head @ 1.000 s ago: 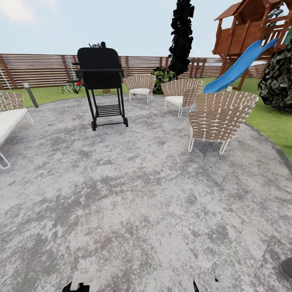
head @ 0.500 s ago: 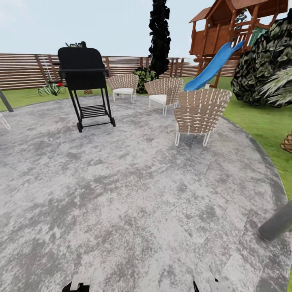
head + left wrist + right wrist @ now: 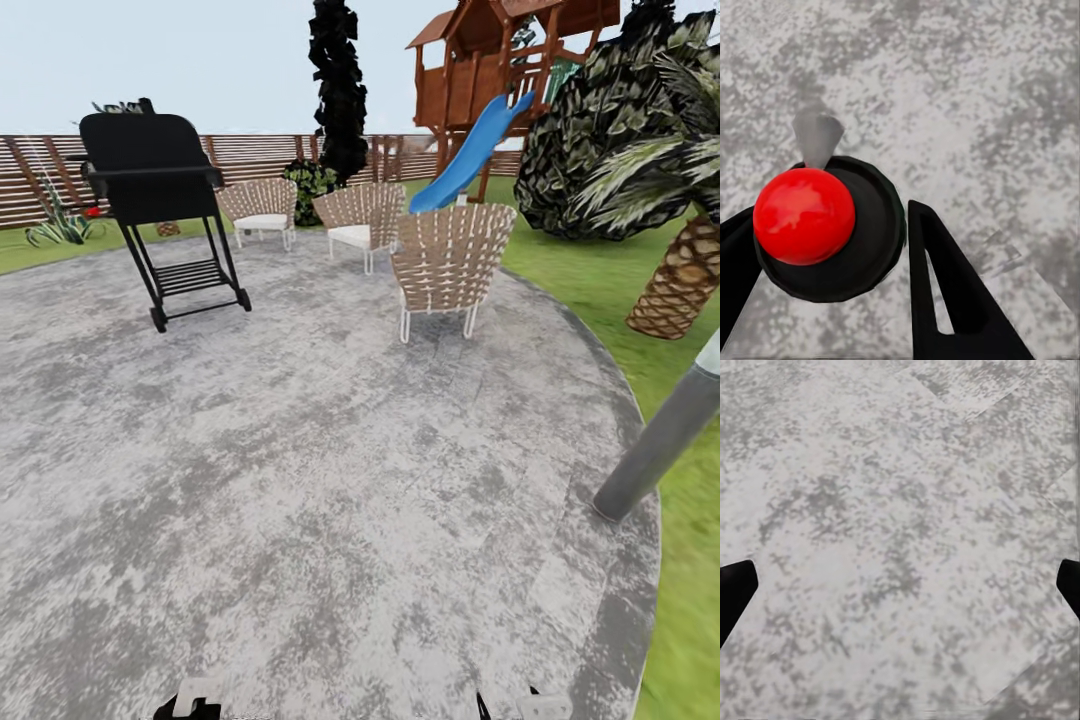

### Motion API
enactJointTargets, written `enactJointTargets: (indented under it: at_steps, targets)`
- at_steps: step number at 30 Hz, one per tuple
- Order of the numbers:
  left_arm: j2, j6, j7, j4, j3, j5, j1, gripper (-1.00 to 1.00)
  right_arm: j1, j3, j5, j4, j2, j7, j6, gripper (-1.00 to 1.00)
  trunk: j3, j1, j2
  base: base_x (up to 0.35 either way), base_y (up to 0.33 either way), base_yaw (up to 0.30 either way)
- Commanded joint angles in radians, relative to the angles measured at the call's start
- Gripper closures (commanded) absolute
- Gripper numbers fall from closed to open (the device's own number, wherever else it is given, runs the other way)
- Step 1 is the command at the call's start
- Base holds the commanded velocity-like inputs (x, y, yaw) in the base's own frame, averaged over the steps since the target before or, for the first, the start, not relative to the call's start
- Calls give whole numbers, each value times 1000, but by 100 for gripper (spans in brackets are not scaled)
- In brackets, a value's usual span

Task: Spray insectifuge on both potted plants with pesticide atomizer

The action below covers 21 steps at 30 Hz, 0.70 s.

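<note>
Grey mottled stone patio [image 3: 300, 480] under me, round-edged, lawn [image 3: 690, 560] along its right edge. Black barbecue grill [image 3: 155, 185] stands near the far left edge of the patio, three woven chairs toward the far edge: nearest one [image 3: 448, 262] back to me, two more [image 3: 358, 222] [image 3: 260, 206] beyond it. Brown slat fence [image 3: 40, 170] runs behind, a small spiky plant [image 3: 58, 225] on the grass by it. Wooden playhouse with blue slide [image 3: 470, 150] far right, tall dark tree [image 3: 338, 90], big dark bush [image 3: 600, 140], palm trunk [image 3: 685, 280] on the lawn at right. Grey pole [image 3: 660, 440] leans in at the patio's right edge. Potted plants: can't make them out anywhere in these views. My left gripper [image 3: 832, 277]: black fingers [image 3: 945, 292] spread apart over the patio, a red ball on a black disc [image 3: 804, 216] held between them: the pesticide atomizer. My right gripper [image 3: 900, 592]: fingertips [image 3: 733, 592] wide apart at the view's sides, nothing but bare stone between them.
</note>
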Motion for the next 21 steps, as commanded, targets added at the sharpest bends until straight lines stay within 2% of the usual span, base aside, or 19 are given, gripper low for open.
enactJointTargets:
  at_steps: [1, 21]
  targets:
    - [0, -3, 2, 1, 1, -1, 0, 100, -1, 5, -1, 1, -1, -1, -3, -100, -1, -1, 0, -234, 236, -267]
    - [1, -4, 2, -1, 1, 0, 0, 100, -1, 5, -1, 1, -1, 0, -3, -100, -1, -1, 0, -214, 211, -267]
